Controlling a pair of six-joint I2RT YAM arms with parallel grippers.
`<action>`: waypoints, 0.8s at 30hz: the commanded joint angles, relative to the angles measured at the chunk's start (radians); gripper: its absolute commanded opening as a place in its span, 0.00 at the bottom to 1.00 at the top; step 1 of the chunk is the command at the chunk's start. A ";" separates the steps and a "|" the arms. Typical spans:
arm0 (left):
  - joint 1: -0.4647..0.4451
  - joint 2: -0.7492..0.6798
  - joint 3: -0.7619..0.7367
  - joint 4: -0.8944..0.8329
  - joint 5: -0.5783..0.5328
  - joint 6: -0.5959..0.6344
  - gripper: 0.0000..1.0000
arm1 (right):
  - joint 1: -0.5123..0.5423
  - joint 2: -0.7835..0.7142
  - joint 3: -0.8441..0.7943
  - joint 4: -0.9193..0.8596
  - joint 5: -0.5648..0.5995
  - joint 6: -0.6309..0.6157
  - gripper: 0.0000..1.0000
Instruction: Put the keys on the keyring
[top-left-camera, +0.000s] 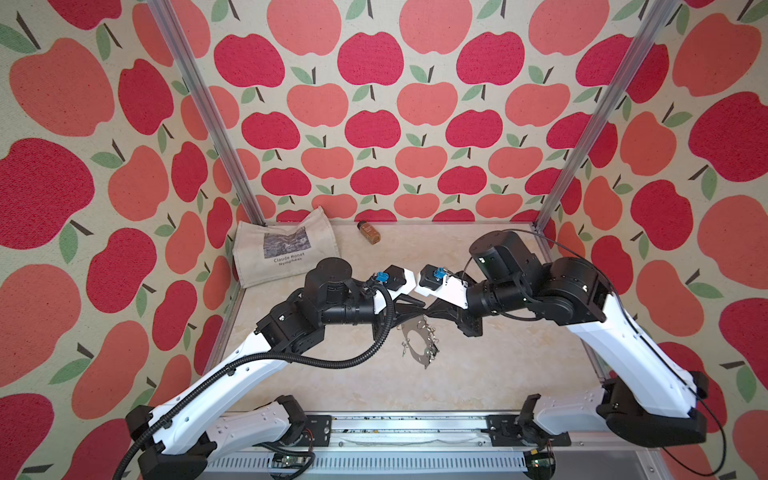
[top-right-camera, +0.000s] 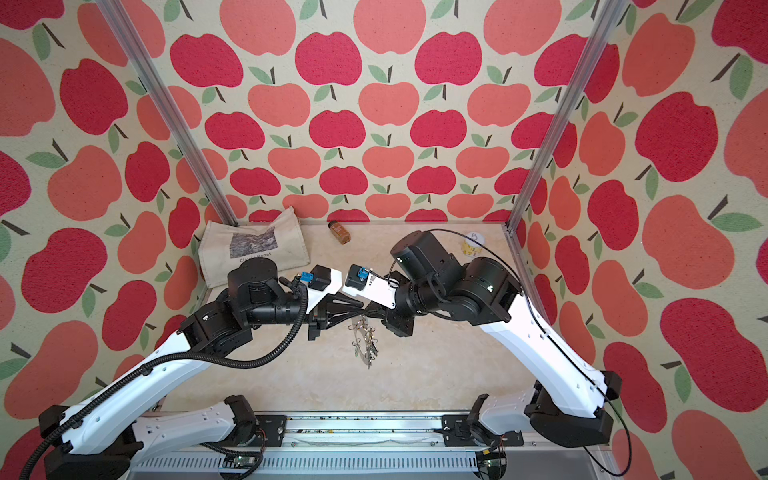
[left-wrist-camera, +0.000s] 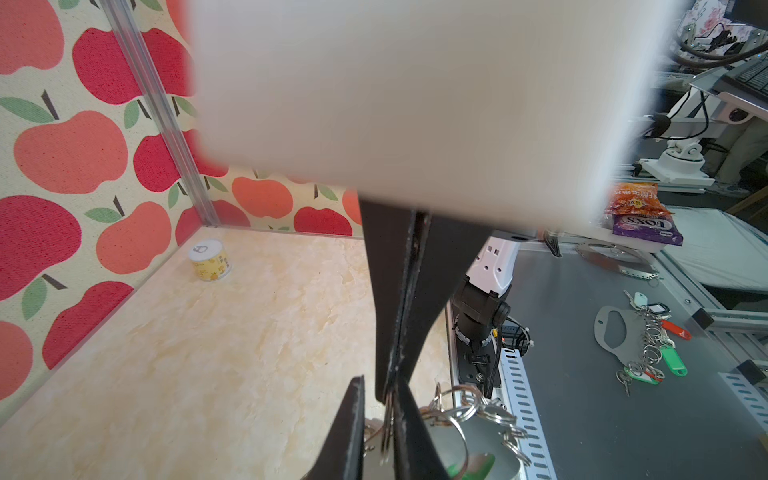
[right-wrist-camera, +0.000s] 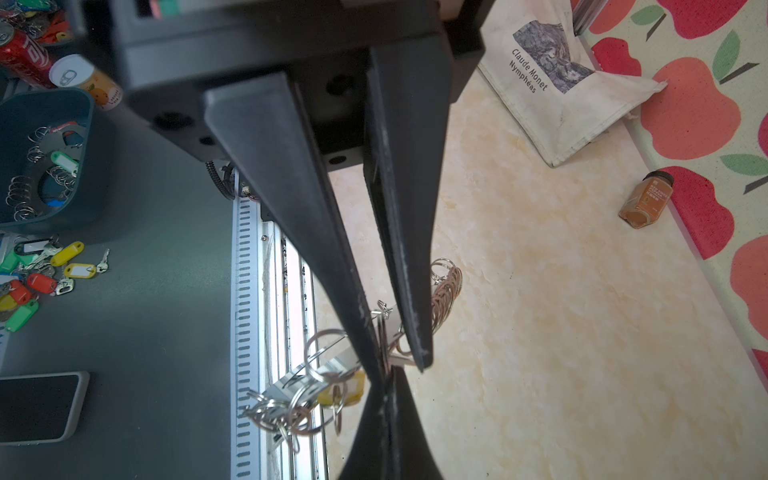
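Found the keyring (top-left-camera: 423, 358) clear of the table (top-left-camera: 478, 374), hanging at mid-table beneath the meeting tips of the left gripper (top-left-camera: 426, 308) and the right gripper (top-left-camera: 433, 311). Noted its long axis running down from those tips toward the tabletop, ring-lined edge toward the right arm's side. Saw it face-on in a top view and nearly edge-on in a top view (top-right-camera: 366, 353).

Could read the grip in the wrist views only. Right wrist view: right gripper (right-wrist-camera: 401, 365) closed tight on the plate's upper edge (right-wrist-camera: 328, 370). Left wrist view: left gripper (left-wrist-camera: 379, 399) narrowed to a slit, with a split ring (left-wrist-camera: 386, 415) of the keyring caught in it.

Recorded a yellowish tag (right-wrist-camera: 347, 395) among the rings in the right wrist view alone. Spotted a can (left-wrist-camera: 210, 259) in the left wrist view and in a top view (top-right-camera: 473, 243). Logged a cloth bag (right-wrist-camera: 552, 95) and a brown bottle (right-wrist-camera: 646, 199) in the right wrist view and both top views.
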 joint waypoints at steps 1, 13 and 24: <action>-0.005 0.002 0.008 -0.022 -0.011 0.002 0.16 | 0.007 -0.011 0.033 0.038 -0.009 -0.013 0.00; -0.005 0.006 0.005 -0.045 -0.016 0.008 0.10 | 0.008 -0.015 0.030 0.046 -0.008 -0.018 0.00; -0.005 0.013 -0.007 -0.021 -0.016 0.003 0.00 | 0.007 -0.030 0.012 0.065 -0.017 -0.009 0.00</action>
